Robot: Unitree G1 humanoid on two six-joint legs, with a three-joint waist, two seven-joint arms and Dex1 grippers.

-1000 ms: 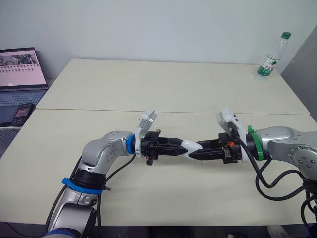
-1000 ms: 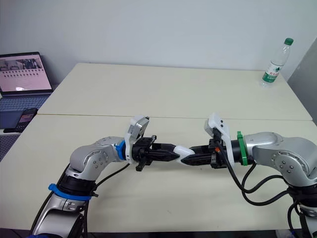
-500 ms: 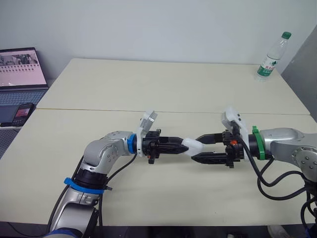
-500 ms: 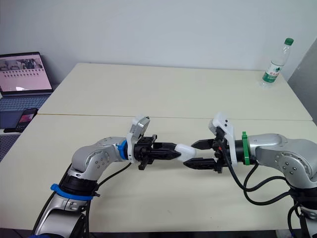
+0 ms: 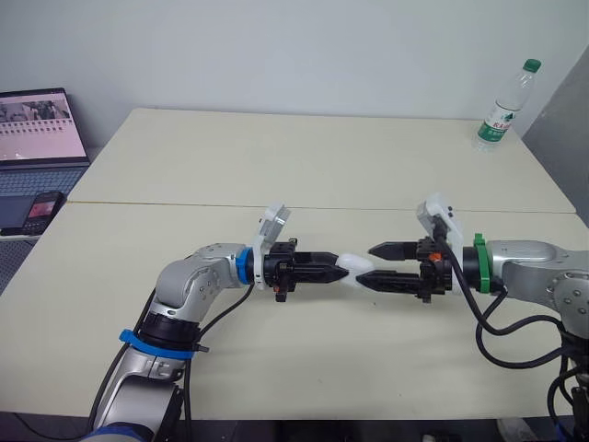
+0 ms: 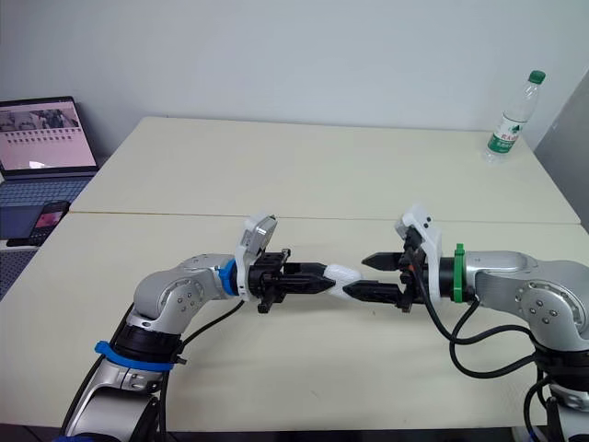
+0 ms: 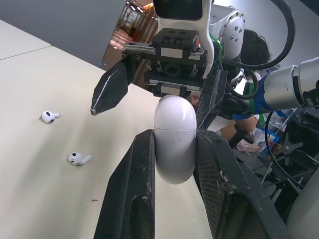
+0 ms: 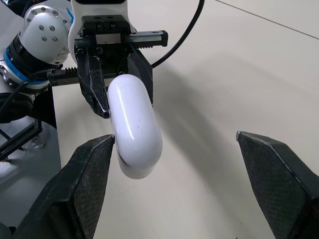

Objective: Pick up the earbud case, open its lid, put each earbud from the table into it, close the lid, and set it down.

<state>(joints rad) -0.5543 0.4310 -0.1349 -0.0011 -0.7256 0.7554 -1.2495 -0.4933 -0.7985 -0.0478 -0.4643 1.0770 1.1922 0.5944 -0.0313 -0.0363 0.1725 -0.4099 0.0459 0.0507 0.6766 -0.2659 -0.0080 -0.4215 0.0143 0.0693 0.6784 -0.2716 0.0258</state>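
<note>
The white earbud case [image 5: 353, 267] hangs above the table, lid closed, with my left gripper [image 5: 329, 266] shut on one end of it. In the left wrist view the case [image 7: 174, 112] stands out from between the black fingers [image 7: 134, 174]. My right gripper [image 5: 366, 265] faces it, open, its two fingers to either side of the case's free end and not touching. The right wrist view shows the case [image 8: 134, 127] close to one finger [image 8: 84, 174]. Two white earbuds [image 7: 48, 116] [image 7: 78, 159] lie apart on the table.
A water bottle [image 5: 505, 103] stands at the far right corner of the cream table [image 5: 322, 157]. A laptop [image 5: 41, 129] and a phone [image 5: 40, 210] sit on a lower surface to the left. A seam crosses the tabletop behind the grippers.
My right gripper was shut on the case's free end; it has opened and drawn back a little to the right. The left gripper keeps its hold on the case.
</note>
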